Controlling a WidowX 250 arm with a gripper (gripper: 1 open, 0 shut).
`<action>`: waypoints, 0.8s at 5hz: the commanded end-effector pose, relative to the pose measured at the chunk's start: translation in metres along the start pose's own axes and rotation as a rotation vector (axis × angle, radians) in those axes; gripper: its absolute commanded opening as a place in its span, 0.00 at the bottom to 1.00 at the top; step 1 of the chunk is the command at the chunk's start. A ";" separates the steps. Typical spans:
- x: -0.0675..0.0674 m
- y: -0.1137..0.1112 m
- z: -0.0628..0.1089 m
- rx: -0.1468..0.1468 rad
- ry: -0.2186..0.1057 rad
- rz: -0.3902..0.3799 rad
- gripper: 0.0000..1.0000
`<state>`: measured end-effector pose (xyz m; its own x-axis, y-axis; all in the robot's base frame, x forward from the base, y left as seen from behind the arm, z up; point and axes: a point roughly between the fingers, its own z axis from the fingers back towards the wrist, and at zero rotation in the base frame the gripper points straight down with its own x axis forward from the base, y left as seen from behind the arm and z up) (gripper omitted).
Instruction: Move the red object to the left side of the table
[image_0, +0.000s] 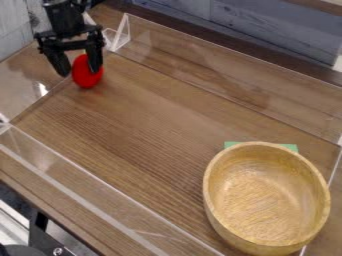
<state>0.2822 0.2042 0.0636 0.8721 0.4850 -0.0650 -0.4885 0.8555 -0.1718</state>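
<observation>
The brown wood-grain worktop (160, 150) bore a round light wooden bowl (266, 197) and a small red toy fruit (88, 72).

Robotics lab setup | robot arm (70, 20) | acrylic-walled wooden tabletop (160, 110)
</observation>
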 end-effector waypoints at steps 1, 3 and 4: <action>-0.002 0.002 0.032 -0.002 -0.067 -0.019 1.00; -0.003 0.006 0.053 -0.030 -0.075 0.012 1.00; -0.001 0.001 0.067 -0.041 -0.084 0.052 1.00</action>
<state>0.2771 0.2103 0.0948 0.8469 0.5235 -0.0927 -0.5299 0.8168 -0.2280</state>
